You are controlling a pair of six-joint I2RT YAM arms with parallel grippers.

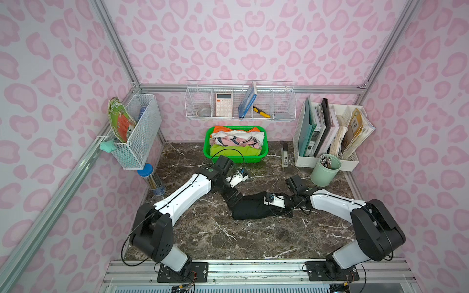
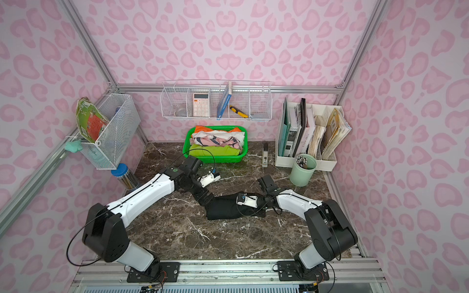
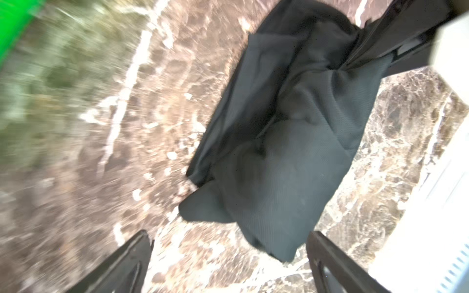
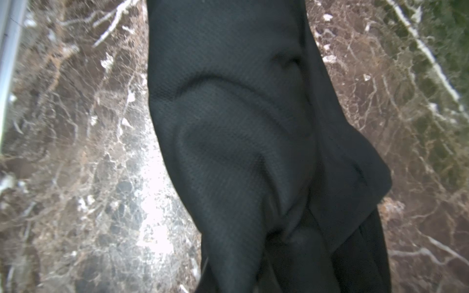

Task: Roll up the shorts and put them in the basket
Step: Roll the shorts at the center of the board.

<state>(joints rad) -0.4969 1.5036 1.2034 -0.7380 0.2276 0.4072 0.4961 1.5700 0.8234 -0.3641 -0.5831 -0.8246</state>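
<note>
Shorts [image 1: 253, 209]: black, matte, fine woven texture. Not a tidy roll, just a loosely folded, elongated bundle lying flat mid-tabletop [image 1: 228, 241], seen in both top views. Wrist views show soft creases [image 4: 241, 126], overlapping layers, and one end bunched into tight pleats [image 3: 291, 152].

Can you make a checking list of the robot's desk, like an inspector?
Surface: brown marble tabletop.
Job's things: black shorts, bunched in a long bundle mid-table.
Clutter: green basket of clothes, mint pen cup, file holder, blue-lidded jar.
Grippers: left gripper open at one end of the shorts; right gripper shut on the other end.
Cables: black cable loops over the left arm; another droops by the right arm.
Surroundings: pink spotted walls, wire shelf holding a calculator.
</note>
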